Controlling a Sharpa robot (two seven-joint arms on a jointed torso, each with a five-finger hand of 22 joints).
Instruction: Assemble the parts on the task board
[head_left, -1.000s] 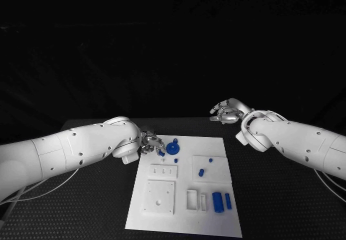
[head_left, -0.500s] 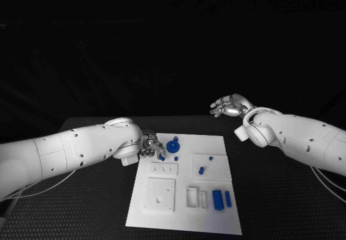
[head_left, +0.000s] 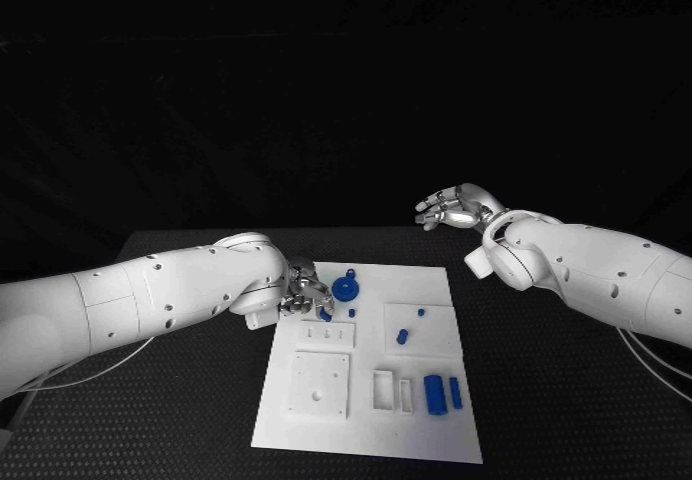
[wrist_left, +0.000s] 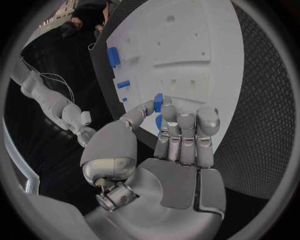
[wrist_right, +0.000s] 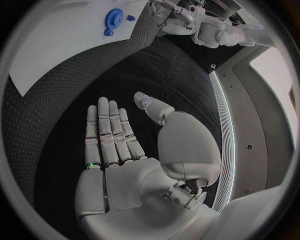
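The white task board (head_left: 433, 445) lies in the middle of the black table. My left hand (head_left: 302, 290) hovers at the board's far left corner and pinches a small blue part (wrist_left: 158, 102) between thumb and fingertips, just over the board (wrist_left: 187, 40). A blue gear (head_left: 346, 292) stands right beside it, with a small blue peg (head_left: 352, 313) close by. More blue parts lie on the board: two short ones (head_left: 402, 337) mid-right and two longer blocks (head_left: 434, 393) near the front. My right hand (head_left: 459, 208) is raised beyond the board's far right corner, its fingers (wrist_right: 109, 135) straight and holding nothing.
White raised blocks (head_left: 319, 385) and a slotted holder (head_left: 385, 390) stand on the board's front half. The black table (head_left: 562, 400) runs bare to the right of the board. In the right wrist view the blue gear (wrist_right: 114, 17) and my left hand (wrist_right: 172, 20) lie far ahead.
My right hand has risen a little behind the board and stays empty. My left hand keeps its pinch on the blue part at the same corner.
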